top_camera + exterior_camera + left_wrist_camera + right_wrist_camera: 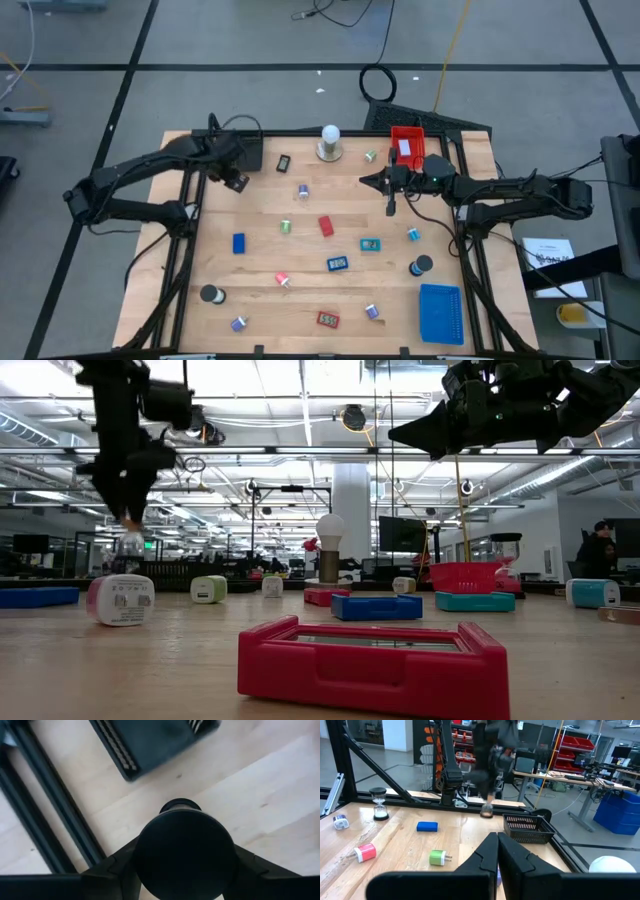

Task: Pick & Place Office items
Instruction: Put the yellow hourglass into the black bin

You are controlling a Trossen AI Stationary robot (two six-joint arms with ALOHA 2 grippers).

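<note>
Left arm reaches in from the table's left edge toward the far-left corner; left gripper [237,181] hangs just beside the black tray [247,152], clear of the tabletop. In the left wrist view its fingers [107,870] flank a black-ended hourglass that fills the gap between them, with the tray and bare wood below. Looks like a grip, but contact on both sides isn't visible, so can't tell if the pincer is closed on it or just around it.

Right arm comes in from the right edge, forearm roughly level, right gripper [391,205] pointing toward table centre and raised well above the wood (seen high up in the low view). Its fingers [512,855] are pressed together, holding nothing.

Office items lie scattered over the wooden table [300,290]: blue block [239,243], red block [326,226], teal piece [370,244], another black-ended hourglass [212,293] near the front-left.

Red tray [405,146] sits at the far-right, blue tray [440,312] at the near-right corner. White light bulb on grey base [330,143] at the far edge, middle.
</note>
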